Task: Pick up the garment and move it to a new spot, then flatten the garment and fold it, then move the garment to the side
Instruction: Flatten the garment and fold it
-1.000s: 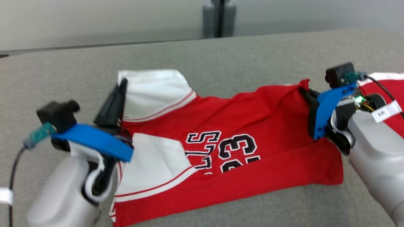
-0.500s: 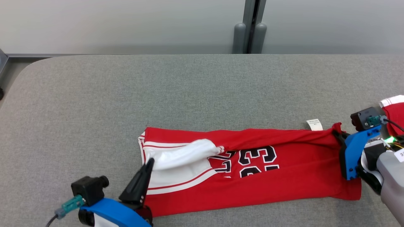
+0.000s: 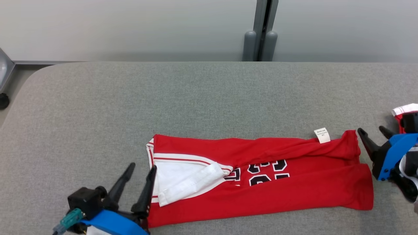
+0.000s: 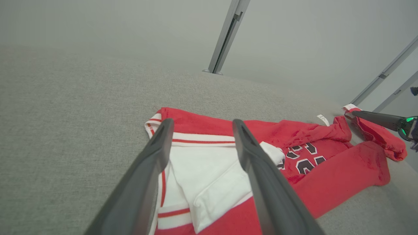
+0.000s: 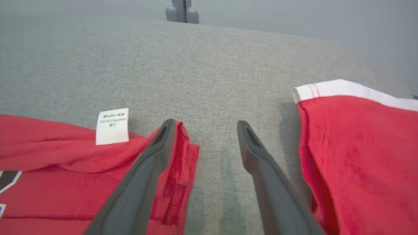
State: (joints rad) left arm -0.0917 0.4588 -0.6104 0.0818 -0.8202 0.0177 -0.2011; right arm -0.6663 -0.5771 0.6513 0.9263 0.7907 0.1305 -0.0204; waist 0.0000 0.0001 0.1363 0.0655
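The garment (image 3: 294, 192), a red jersey with white side panels and black numerals, lies folded lengthwise on the grey table (image 3: 209, 98). My left gripper (image 3: 142, 167) stands open at its left, white-panelled end, with nothing between its fingers. In the left wrist view the left gripper (image 4: 203, 121) hovers over the white panel (image 4: 209, 173). My right gripper (image 3: 370, 130) is open just off the jersey's right edge. In the right wrist view the right gripper (image 5: 206, 122) has its left finger over the red hem (image 5: 183, 153), with bare table between the fingers.
A second red piece with a white band (image 3: 403, 109) lies at the table's far right, close beside the right gripper (image 5: 359, 147). A white care label (image 3: 322, 135) sticks up from the jersey's far edge. A grey post (image 3: 261, 45) stands behind the table.
Both grippers have opened and let go of the jersey's ends. The jersey has settled flat, and the right gripper has drawn back to the right of it.
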